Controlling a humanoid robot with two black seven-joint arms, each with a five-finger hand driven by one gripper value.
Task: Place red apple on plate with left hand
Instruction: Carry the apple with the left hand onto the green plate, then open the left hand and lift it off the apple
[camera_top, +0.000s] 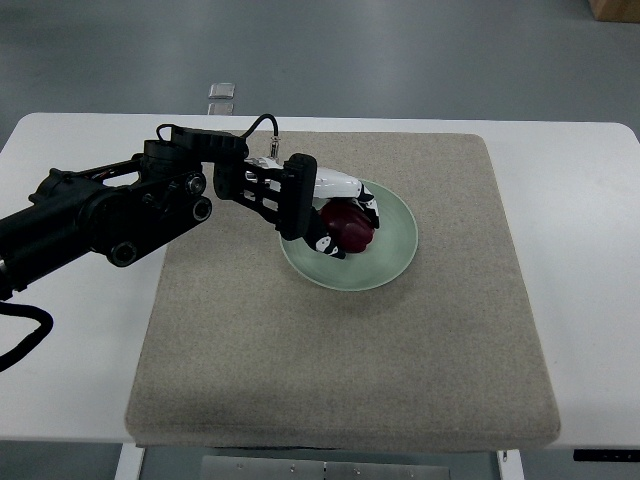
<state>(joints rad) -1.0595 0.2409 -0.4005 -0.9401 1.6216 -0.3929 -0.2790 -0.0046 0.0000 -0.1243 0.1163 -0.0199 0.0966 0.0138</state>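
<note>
Left hand: you've got the left hand (335, 215) reaching in from the left edge, fingers (325, 243) curled around the red apple (350, 228), holding it.
Apple: dark red, sits over the plate (395, 255), inside its rim, near the middle. You can't tell whether it touches the plate surface.
Plate: pale green, round, lies on the beige mat (340, 360), upper middle.
Mat: covers most of the white table (585, 300).
Right arm: you won't find it here.
</note>
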